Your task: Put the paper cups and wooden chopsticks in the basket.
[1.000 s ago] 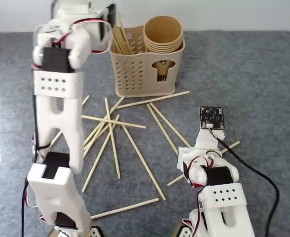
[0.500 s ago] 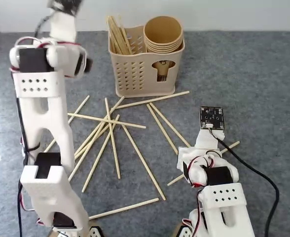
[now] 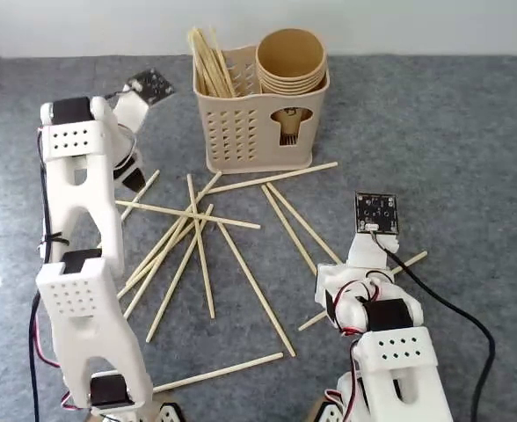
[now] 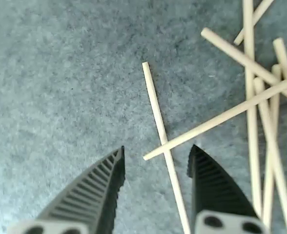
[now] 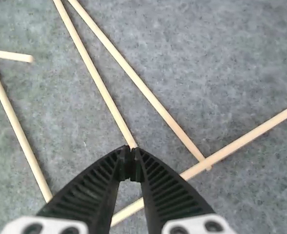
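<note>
The beige basket (image 3: pixel 258 132) at the back holds a stack of paper cups (image 3: pixel 291 57) and a bundle of wooden chopsticks (image 3: pixel 207 61). Many more chopsticks (image 3: pixel 197 237) lie crossed on the grey carpet in front of it. My left gripper (image 4: pixel 155 152) hangs open low over the pile's left edge, one chopstick (image 4: pixel 159 124) running between its fingers; in the high view the left gripper (image 3: pixel 137 180) is left of the pile. My right gripper (image 5: pixel 131 153) is shut with nothing in it, its tips at the end of a chopstick (image 5: pixel 92 75) on the carpet.
The right arm (image 3: pixel 377 308) stands at the front right, with a chopstick (image 3: pixel 364 290) passing under it. Another chopstick (image 3: pixel 219 372) lies alone near the front. Bare carpet stretches to the right of the basket.
The left arm has swung away from the basket and come down to the carpet at the pile's left edge. Its chopsticks stayed in the basket. The right arm has not moved.
</note>
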`<state>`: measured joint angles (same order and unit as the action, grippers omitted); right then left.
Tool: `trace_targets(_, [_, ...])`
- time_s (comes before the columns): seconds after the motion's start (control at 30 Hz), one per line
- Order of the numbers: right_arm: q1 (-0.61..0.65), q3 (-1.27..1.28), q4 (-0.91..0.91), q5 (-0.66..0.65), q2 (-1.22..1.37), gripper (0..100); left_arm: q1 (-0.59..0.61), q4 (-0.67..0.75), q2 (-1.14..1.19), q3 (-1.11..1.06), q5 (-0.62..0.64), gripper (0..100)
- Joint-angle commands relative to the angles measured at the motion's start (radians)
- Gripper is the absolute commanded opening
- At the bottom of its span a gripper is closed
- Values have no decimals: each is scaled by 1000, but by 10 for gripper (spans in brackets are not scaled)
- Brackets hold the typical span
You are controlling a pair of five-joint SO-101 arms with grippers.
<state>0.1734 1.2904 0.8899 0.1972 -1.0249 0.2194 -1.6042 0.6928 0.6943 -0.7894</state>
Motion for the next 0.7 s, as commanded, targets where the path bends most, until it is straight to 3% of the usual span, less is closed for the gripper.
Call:
trace_targets(0.0, [5, -9, -19, -9, -15, 8, 5, 31, 32, 5, -68, 203])
trace_targets(0.5, [5, -9, -19, -9, -15, 8, -169, 23, 141, 1, -83, 202])
trace_targets(0.67, [5, -9, -19, -9, -15, 8, -178, 21, 187, 2, -83, 202])
